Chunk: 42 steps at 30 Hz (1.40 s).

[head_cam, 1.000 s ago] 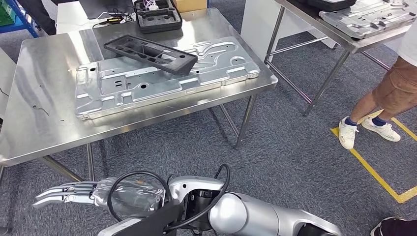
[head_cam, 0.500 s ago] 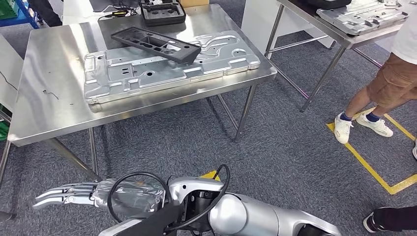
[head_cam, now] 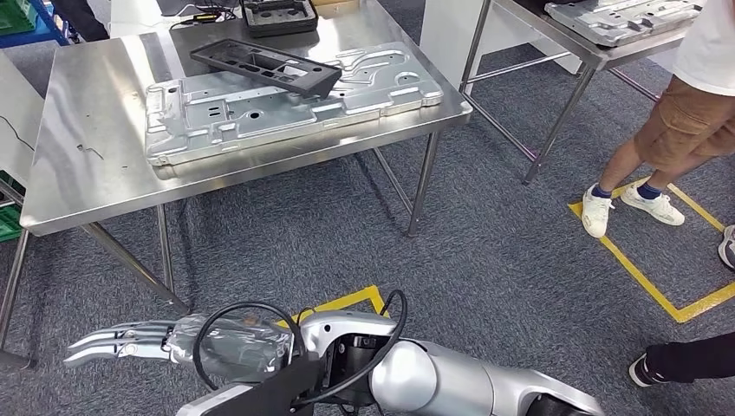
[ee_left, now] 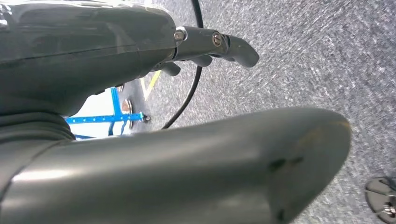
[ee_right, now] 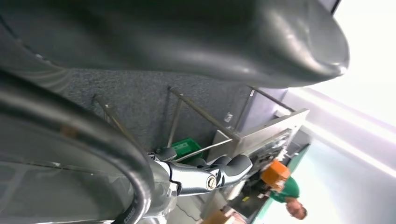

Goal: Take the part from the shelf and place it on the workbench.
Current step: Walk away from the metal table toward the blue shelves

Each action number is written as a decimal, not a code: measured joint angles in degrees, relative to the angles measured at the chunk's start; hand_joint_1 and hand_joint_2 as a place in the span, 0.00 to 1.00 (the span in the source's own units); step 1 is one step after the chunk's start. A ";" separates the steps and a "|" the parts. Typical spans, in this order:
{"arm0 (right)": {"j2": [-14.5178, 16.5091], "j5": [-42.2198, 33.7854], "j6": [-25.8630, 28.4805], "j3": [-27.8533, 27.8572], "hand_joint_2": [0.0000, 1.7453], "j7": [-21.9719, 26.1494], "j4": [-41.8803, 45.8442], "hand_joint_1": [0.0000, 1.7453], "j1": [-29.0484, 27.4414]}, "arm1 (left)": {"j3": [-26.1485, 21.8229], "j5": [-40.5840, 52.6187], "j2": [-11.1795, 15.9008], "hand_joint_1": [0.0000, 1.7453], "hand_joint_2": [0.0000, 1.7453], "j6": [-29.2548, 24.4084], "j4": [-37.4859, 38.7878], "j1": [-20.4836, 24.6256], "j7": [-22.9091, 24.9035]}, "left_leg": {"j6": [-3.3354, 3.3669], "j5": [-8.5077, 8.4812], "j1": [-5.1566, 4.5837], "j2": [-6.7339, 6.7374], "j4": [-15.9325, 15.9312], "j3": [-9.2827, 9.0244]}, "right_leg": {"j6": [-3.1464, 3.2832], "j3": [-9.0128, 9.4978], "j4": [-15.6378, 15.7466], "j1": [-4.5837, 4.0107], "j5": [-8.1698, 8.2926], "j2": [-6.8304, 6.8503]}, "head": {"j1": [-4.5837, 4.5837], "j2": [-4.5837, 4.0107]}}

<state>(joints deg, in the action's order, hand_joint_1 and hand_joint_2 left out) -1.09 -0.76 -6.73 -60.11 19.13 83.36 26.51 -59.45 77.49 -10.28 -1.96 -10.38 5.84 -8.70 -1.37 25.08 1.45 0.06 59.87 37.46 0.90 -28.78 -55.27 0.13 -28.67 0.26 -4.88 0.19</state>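
Although neither hand carries anything, the head view shows what I take for the part (head_cam: 264, 67): a long black frame with cut-outs, lying across the far side of a large ribbed metal plate (head_cam: 260, 121) on the steel workbench (head_cam: 87, 182). Low in that view an arm reaches across from the lower right, so I judge it the right hand (head_cam: 121, 341); its fingers are stretched out straight, close side by side, holding nothing above the carpet. A person (head_cam: 685, 113) stands by a second table, well apart from the workbench.

From the left wrist, the left hand (ee_left: 93, 46) hangs over the carpet, its fingers (ee_left: 233, 46) extended and its thumb clear of them, with nothing between.

From the right wrist, the right hand's fingers (ee_right: 233, 165) are loosely extended and empty, with table legs and a green crate (ee_right: 184, 148) beyond.

The frame looks like moulded plastic: probably light and stiff, somewhat smooth. Its length suggests a hold on the long rims near the middle, or through a cut-out, so that it does not tip.
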 joint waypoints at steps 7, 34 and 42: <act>-0.02 -0.01 -0.01 -0.06 0.00 -0.07 -0.02 0.00 -0.13 | 0.00 0.06 0.03 0.00 0.00 -0.01 -0.01 0.03 -0.02 | -0.59 6.67 0.32 0.00 12.57 -0.68 | 0.76 -5.53 -0.56 -0.04 4.07 0.14 | 0.09 0.00; -0.55 -0.03 0.02 -0.05 0.00 -0.15 -0.01 0.00 -0.08 | 0.03 0.79 -0.11 0.00 0.00 0.06 -0.01 0.41 -0.02 | -0.38 8.69 0.10 0.02 10.82 2.66 | 1.29 -1.78 0.21 0.08 1.58 0.21 | 0.10 0.01; -0.54 -0.03 0.01 -0.04 0.00 -0.17 -0.01 0.00 -0.28 | 0.05 0.86 0.01 0.00 0.00 0.05 -0.02 0.58 -0.03 | -1.03 6.34 0.62 -0.13 -0.55 -8.36 | -0.13 -7.36 -3.05 -0.10 4.00 0.20 | 0.06 0.01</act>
<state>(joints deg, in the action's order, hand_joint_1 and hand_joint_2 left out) -1.63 -0.79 -6.72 -60.15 18.96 83.36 26.23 -59.40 78.35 -10.27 -1.91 -10.39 6.42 -8.73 -2.40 31.42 2.07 -0.06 59.32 29.10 0.78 -36.15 -58.32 0.03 -24.68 0.46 -4.81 0.20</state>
